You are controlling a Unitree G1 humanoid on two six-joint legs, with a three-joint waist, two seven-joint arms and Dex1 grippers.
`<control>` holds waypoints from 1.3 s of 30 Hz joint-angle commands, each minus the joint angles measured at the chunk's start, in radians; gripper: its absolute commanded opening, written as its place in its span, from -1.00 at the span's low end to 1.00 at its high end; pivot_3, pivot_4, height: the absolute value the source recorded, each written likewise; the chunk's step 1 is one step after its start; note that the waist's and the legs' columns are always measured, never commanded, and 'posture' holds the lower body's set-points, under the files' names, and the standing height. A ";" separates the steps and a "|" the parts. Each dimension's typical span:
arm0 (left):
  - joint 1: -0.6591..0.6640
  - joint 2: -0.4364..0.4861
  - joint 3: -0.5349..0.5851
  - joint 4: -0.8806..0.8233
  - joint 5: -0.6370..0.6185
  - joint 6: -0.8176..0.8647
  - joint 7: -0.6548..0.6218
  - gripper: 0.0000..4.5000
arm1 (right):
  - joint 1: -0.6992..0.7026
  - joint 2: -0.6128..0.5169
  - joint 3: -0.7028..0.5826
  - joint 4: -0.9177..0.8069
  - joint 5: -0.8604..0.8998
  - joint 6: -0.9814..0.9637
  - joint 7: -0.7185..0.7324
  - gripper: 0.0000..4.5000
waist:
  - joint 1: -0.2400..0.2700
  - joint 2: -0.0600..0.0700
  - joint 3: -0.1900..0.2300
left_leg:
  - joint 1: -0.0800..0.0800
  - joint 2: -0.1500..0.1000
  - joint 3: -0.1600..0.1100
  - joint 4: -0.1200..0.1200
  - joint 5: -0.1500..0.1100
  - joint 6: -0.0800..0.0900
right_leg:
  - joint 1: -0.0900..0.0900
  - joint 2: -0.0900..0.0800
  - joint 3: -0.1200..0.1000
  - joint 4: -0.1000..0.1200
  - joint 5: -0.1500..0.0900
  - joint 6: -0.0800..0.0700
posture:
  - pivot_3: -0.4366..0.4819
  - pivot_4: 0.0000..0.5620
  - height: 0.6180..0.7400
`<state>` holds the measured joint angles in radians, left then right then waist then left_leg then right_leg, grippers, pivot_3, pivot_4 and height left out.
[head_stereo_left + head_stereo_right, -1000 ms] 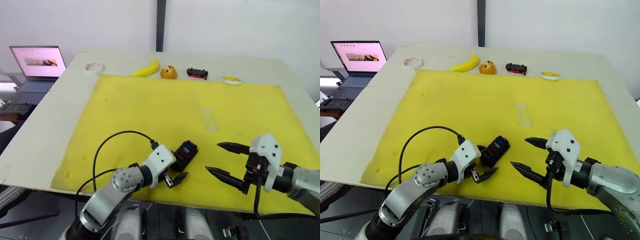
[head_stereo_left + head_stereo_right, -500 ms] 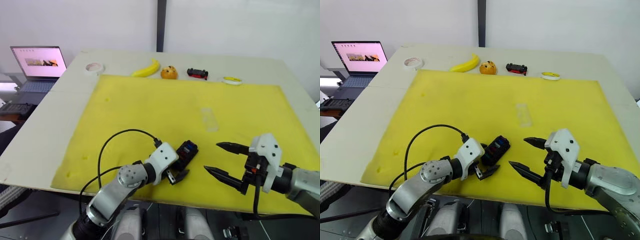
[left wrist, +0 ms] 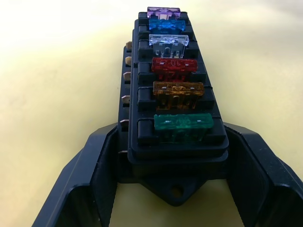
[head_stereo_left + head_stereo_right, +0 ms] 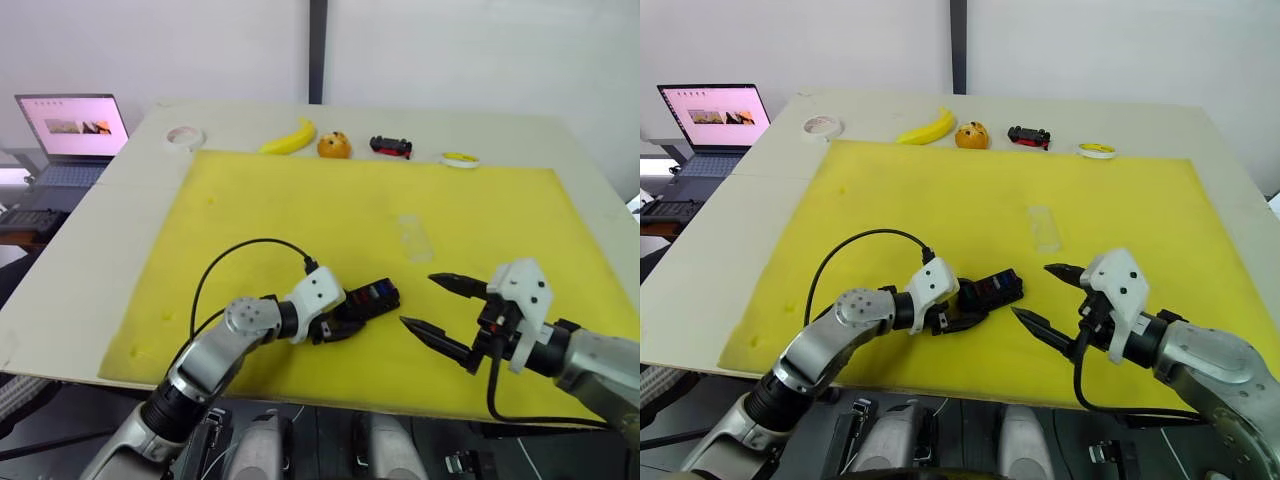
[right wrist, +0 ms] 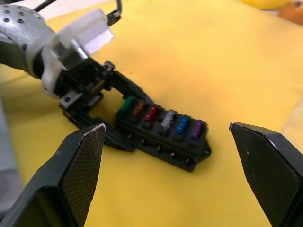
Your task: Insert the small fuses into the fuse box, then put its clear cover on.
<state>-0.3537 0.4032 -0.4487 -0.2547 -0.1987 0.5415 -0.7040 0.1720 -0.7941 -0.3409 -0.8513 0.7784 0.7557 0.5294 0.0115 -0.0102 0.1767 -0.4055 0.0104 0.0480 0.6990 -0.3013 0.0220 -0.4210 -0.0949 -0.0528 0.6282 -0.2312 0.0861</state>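
Observation:
The black fuse box [image 4: 374,296] lies on the yellow mat [image 4: 300,210] near its front edge. Several small fuses [image 3: 174,90] stand in one row in its slots: green, orange, red, grey, blue, purple. My left gripper [image 4: 346,317] is shut on the box's end nearest the green fuse, one finger [image 3: 94,179] on each side. Just right of the box, my right gripper [image 4: 418,300] hovers open and empty, its fingers [image 5: 80,161] spread wide. The clear cover [image 4: 413,237] lies flat on the mat farther back, apart from both grippers.
Along the table's back edge sit a white tape roll [image 4: 184,136], a banana [image 4: 288,138], an orange [image 4: 334,145], a black-and-red toy car [image 4: 392,146] and a yellow tape roll [image 4: 462,159]. A laptop [image 4: 70,125] stands at the far left.
The left gripper has closed round the fuse box's near end, and the box has turned from diagonal to nearly crosswise. The right gripper has edged a little toward the box.

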 commanded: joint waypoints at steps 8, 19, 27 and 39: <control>-0.055 0.065 0.097 0.123 0.004 -0.100 -0.098 0.16 | -0.266 0.179 0.215 0.060 -0.162 0.163 -0.390 1.00 | -0.002 0.000 -0.001 | -0.001 0.001 0.001 0.000 0.000 0.000 | -0.003 0.000 0.000 0.001 0.000 0.000 | -0.05 -0.47 1.00; -0.046 0.043 0.117 0.132 0.007 -0.106 -0.081 0.16 | -0.483 0.388 0.309 0.389 -0.406 0.191 -0.589 1.00 | -0.002 0.002 -0.001 | -0.002 0.001 0.002 -0.001 0.000 0.000 | -0.004 0.001 0.000 0.002 0.002 0.003 | -0.05 -0.47 1.00; -0.041 0.040 0.120 0.131 0.013 -0.114 -0.080 0.16 | -0.514 0.453 0.311 0.488 -0.478 0.157 -0.580 1.00 | -0.002 0.002 -0.001 | -0.002 0.001 0.001 -0.001 0.000 0.000 | -0.004 0.001 0.000 0.002 0.003 0.004 | -0.05 -0.47 1.00; -0.055 0.025 0.111 0.144 0.019 -0.122 -0.080 0.16 | -0.547 0.542 0.280 0.518 -0.519 0.151 -0.589 1.00 | -0.002 0.002 -0.001 | -0.002 0.001 0.001 -0.001 0.000 0.000 | -0.004 0.001 0.000 0.002 0.003 0.004 | -0.05 -0.47 1.00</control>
<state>-0.3962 0.4285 -0.3670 -0.1184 -0.2021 0.4265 -0.8045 -0.3563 -0.2566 -0.0409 -0.3220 0.2753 0.9252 -0.0537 0.0091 -0.0082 0.1756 -0.4073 0.0113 0.0493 0.6981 -0.3011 0.0217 -0.4248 -0.0937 -0.0525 0.6302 -0.2285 0.0899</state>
